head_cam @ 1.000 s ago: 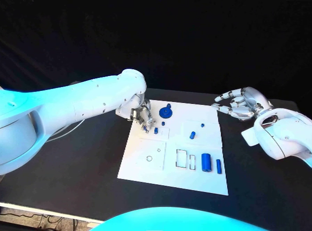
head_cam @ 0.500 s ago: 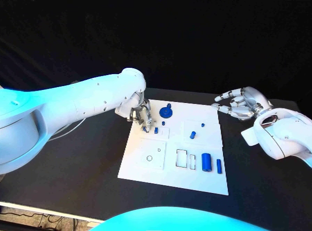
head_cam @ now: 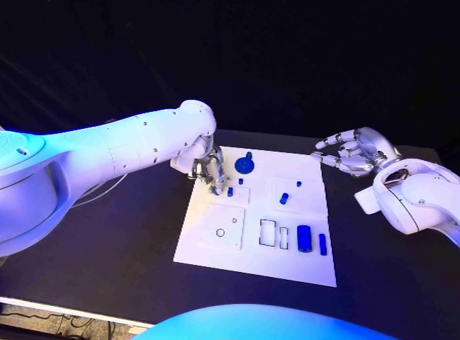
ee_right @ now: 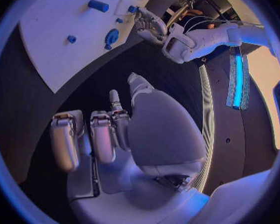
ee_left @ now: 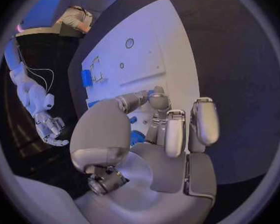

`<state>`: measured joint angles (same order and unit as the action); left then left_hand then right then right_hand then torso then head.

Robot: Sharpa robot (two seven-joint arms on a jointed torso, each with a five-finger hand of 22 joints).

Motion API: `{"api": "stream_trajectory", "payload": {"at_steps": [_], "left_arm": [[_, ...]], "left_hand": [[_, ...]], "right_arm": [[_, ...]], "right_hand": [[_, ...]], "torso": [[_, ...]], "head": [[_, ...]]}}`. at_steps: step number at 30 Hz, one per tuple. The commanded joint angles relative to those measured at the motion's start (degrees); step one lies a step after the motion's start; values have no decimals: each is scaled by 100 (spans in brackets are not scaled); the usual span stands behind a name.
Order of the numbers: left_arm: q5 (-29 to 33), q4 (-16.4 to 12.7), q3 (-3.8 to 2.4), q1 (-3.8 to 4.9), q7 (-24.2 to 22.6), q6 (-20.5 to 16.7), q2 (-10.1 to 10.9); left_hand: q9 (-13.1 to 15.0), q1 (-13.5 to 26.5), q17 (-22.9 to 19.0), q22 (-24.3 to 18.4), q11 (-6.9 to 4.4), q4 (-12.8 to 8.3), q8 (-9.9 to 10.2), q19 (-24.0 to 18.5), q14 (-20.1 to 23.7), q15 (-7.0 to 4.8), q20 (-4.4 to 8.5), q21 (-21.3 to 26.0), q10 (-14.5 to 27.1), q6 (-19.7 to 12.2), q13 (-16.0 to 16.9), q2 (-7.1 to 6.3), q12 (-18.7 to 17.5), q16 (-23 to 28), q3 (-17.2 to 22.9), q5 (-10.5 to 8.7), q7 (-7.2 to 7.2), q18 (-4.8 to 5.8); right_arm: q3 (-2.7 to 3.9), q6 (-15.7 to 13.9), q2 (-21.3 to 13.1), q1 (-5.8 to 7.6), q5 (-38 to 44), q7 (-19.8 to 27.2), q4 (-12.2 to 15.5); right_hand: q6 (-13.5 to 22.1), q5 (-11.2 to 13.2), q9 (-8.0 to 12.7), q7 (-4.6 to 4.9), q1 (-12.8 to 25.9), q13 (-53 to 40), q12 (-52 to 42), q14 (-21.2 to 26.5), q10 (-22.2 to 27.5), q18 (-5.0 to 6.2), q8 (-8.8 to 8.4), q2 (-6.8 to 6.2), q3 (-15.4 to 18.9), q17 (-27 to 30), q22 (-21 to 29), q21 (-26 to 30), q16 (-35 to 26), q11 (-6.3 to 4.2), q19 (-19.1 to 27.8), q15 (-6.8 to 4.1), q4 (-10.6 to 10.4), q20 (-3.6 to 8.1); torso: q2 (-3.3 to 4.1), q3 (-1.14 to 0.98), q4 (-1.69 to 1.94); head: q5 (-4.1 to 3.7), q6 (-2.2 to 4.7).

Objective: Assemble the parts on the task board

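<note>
The white task board [head_cam: 252, 244] lies in the middle of the black table. My left hand [head_cam: 208, 170] hangs over its far left corner, fingers pointing down. Thumb and a fingertip [ee_left: 159, 99] hold a small blue peg [head_cam: 230, 191] above the board [ee_left: 146, 50]. A round blue part [head_cam: 245, 165] lies just beside the hand. Two small blue pieces [head_cam: 284, 199] sit mid-board. A blue cylinder [head_cam: 304, 239] and a thin blue bar [head_cam: 322, 244] lie at the near right. My right hand [head_cam: 350, 154] hovers off the board's far right corner, fingers loosely apart and holding nothing.
Two rectangular slots [head_cam: 268, 233] and a small ring hole [head_cam: 220, 232] are cut into the board's near half. Bare black table [head_cam: 107, 241] surrounds the board. My left arm [head_cam: 107, 152] reaches in over the table's left side.
</note>
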<state>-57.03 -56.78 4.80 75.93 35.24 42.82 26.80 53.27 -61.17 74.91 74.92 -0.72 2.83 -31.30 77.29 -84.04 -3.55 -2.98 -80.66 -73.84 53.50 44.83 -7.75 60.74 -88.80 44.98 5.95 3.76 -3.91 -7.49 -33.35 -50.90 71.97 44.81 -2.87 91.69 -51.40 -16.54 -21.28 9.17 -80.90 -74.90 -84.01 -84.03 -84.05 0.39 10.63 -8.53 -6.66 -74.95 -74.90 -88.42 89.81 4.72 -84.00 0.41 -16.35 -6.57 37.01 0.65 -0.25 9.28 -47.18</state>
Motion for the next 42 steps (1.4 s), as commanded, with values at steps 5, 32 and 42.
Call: {"api": "stream_trajectory", "payload": {"at_steps": [5, 32, 42], "left_arm": [[-91, -2, -1, 7, -134, -74, -54], [-92, 48, 0, 3, -82, 160, -56], [-99, 50, 0, 1, -83, 113, -50]], "left_hand": [[2, -74, 1333, 201, 6, -927, 6, 6, -535, 1, -12, 9, -34, 56, 23, 3, 36, -33, 900, 30, -5, -2], [-4, -92, 1350, 194, 6, -923, 19, -2, -541, 2, -12, 16, -35, 64, 15, -6, 30, -41, 887, 33, -6, -4], [-9, -111, 1352, 189, 5, -925, 31, -8, -541, 2, -12, 20, -45, 73, 36, -15, 42, -42, 878, 36, -6, -5]], "right_arm": [[0, 42, 10, -3, 40, 38, 11], [0, 49, 7, -3, 44, 32, 14], [0, 56, 19, -3, 44, 33, 8]], "right_hand": [[34, -15, 5, -2, -1, -1026, 17, -566, -112, 4, 38, -28, -22, -1382, -1415, 16, -30, -37, -519, -26, 2, 49], [34, -15, 5, -2, -1, -1026, 17, -566, -112, 4, 38, -28, -22, -1382, -1415, 16, -30, -37, -519, -26, 2, 49], [36, -33, 6, -1, -9, -1022, 21, -565, -109, 4, 46, -40, -39, -1378, -1416, 15, -32, -38, -520, -26, 1, 49]], "torso": [[7, 2, -2], [-2, 1, 4], [-4, 4, 0]], "head": [[-2, 9], [-18, -25], [-19, -22]]}}
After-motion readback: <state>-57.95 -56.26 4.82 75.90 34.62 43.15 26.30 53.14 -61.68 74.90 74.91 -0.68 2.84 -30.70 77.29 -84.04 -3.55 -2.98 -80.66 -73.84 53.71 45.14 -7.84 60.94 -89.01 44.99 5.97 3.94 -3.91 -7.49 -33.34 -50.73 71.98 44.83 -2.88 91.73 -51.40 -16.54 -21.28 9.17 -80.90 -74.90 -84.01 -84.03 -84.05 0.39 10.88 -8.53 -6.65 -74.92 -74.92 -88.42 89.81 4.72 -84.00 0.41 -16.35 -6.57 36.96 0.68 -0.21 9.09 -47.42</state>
